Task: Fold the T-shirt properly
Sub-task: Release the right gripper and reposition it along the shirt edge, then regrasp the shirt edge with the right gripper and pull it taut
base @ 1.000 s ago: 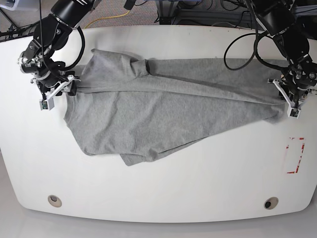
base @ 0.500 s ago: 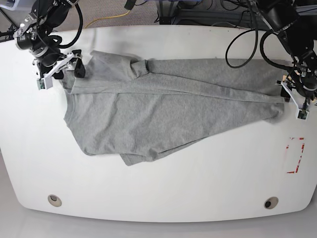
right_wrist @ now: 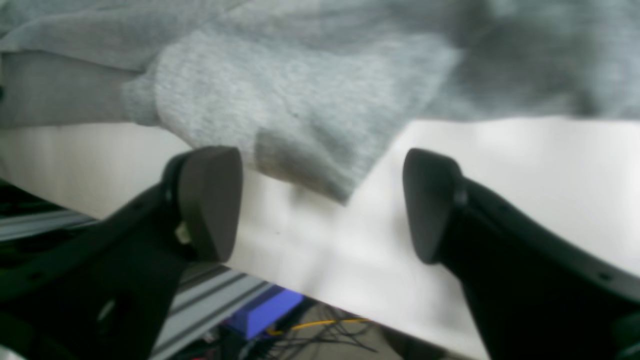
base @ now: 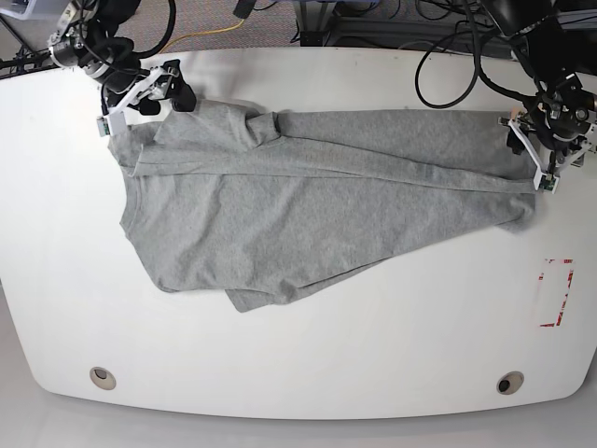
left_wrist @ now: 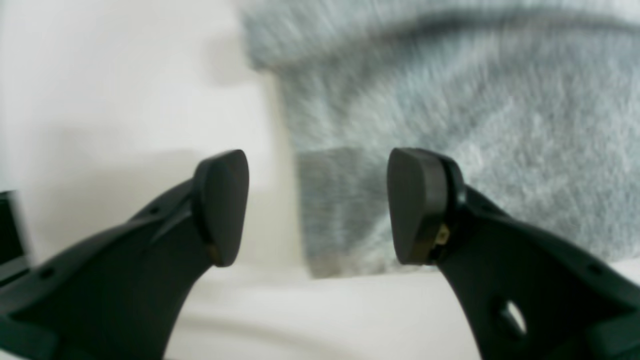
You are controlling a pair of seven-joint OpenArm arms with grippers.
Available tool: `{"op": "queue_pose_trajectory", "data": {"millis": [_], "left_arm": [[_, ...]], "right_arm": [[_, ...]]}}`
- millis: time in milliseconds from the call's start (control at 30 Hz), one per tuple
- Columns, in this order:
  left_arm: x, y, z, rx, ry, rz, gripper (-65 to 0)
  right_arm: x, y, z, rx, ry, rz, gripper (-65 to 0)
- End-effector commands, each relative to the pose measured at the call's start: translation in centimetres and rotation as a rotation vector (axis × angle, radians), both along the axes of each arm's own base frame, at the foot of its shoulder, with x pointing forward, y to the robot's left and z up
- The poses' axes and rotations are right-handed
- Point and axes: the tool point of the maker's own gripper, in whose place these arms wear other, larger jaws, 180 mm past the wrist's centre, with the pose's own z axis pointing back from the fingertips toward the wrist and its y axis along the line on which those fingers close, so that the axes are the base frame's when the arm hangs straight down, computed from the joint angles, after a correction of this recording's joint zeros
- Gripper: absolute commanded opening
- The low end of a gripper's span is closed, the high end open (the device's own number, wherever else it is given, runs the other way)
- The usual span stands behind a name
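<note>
We see the white table (base: 298, 364) carrying the T-shirt (base: 308, 201), spread crumpled across its middle; our left gripper (left_wrist: 320, 205) and right gripper (right_wrist: 322, 202) hang released at opposite cloth edges, grasping nothing

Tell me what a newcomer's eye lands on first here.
A large light heather-grey cotton T-shirt sprawls crumpled across the middle of the white table. The open black right gripper sits at its upper-left corner, and the open black left gripper at its right edge.
</note>
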Motion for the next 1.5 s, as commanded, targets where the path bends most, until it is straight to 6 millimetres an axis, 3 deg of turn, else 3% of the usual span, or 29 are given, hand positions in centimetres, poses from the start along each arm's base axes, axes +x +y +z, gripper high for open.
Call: {"op": "queue_pose_trajectory", "data": {"millis": [0,367,433,533,667,833,1100,1300,1467], "left_arm": [[1.4,0.3,1.0,0.001,-0.081,-0.02,-24.3],[1.1,0.5,-0.1,-0.026,-0.071,-0.014,-24.3],[1.0,0.5,-0.2,-0.026,-0.07,-0.014,-24.3],[1.0,0.5,-0.2,-0.026,-0.069,-0.01,-24.3],[0.4,0.4,-0.6,-0.026,-0.053,-0.015,-24.3],[0.3,0.4,-0.6,-0.026,-0.05,-0.015,-24.3],[0.3,1.1,-0.3,-0.006,-0.049,-0.018,-24.3],[0.2,1.2,-0.3,-0.005,-0.047,-0.018,-24.3],[0.3,1.8,0.1,0.012,-0.047,-0.021,-24.3]], "right_arm": [[0.4,-0.5,-0.1,0.024,-0.017,-0.021,-18.4],[0.9,2.1,-1.7,0.099,0.016,0.026,-18.5],[0.9,2.7,-1.7,0.118,0.014,0.019,-21.1],[1.7,2.9,-1.4,0.121,-0.005,0.019,-35.7],[2.1,2.9,-1.1,0.121,-0.018,0.02,-65.0],[2.4,2.5,0.8,0.062,-0.067,0.043,-65.0],[1.1,2.7,4.0,-0.055,-0.105,0.124,-65.0],[3.6,3.2,6.5,-0.007,-0.223,0.146,-65.0],[6.7,2.0,7.4,-0.08,-0.269,0.142,-65.0]]}}
